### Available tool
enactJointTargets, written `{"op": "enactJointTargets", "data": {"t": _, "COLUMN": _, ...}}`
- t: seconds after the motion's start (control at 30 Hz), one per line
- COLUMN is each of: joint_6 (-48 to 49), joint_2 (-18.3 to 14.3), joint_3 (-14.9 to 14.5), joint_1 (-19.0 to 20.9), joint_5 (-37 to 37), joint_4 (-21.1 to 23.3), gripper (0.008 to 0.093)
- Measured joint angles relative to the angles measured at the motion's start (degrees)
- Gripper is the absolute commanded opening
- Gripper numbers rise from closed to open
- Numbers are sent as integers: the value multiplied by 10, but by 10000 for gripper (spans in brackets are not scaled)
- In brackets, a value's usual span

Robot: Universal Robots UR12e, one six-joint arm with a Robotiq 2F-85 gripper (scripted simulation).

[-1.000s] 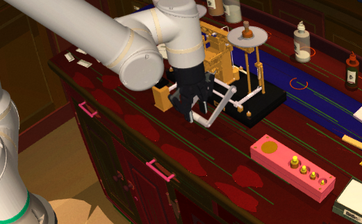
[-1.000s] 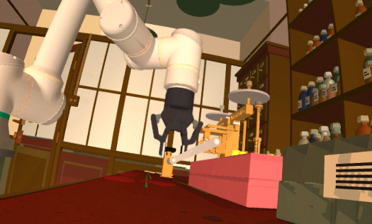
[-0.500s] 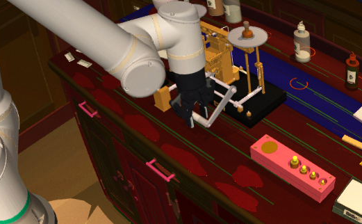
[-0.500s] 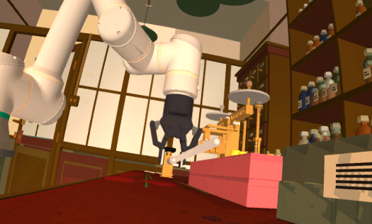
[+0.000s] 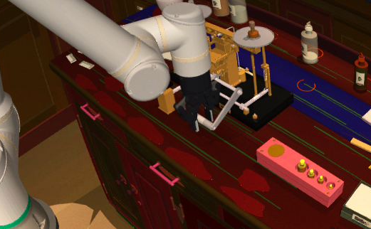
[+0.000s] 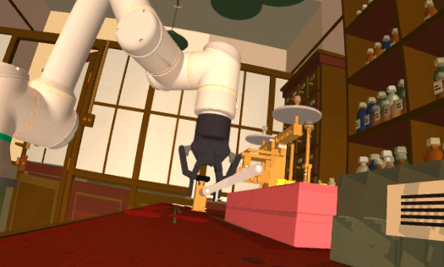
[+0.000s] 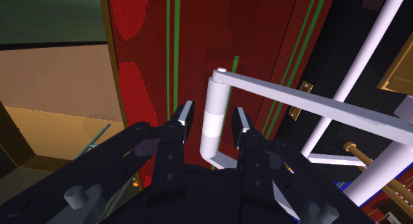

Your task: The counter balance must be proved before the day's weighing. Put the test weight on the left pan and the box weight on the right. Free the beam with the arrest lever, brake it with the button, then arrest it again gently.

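Observation:
My gripper [image 5: 203,122] is low over the counter at the front of the balance, its fingers [image 7: 212,124] standing on either side of the white handle of the arrest lever [image 7: 214,118] with a gap on each side, holding nothing. The lever's arm [image 5: 229,105] slopes up to the balance's black base [image 5: 262,103]. The brass balance [image 5: 227,60] stands behind. Its near pan [image 5: 254,35] carries a brown knobbed weight [image 5: 253,30]. The far pan is mostly hidden behind my arm. A small brass post [image 5: 166,100] stands just left of my gripper.
The counter's front edge [image 5: 152,142] runs just below my gripper. A pink weight box [image 5: 299,170] with several brass weights lies to the right. Bottles [image 5: 309,44] stand on the far side, and a grey case [image 5: 367,206] sits at the right corner.

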State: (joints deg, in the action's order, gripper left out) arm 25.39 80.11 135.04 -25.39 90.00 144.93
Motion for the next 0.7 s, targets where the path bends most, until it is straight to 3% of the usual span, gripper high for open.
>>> {"op": "enactJointTargets", "data": {"t": 0.2, "joint_6": 0, "joint_2": 0, "joint_3": 0, "joint_1": 0, "joint_5": 0, "joint_4": 0, "gripper": 480}}
{"op": "enactJointTargets", "data": {"t": 0.7, "joint_6": 0, "joint_2": 0, "joint_3": 0, "joint_1": 0, "joint_5": 0, "joint_4": 0, "gripper": 180}}
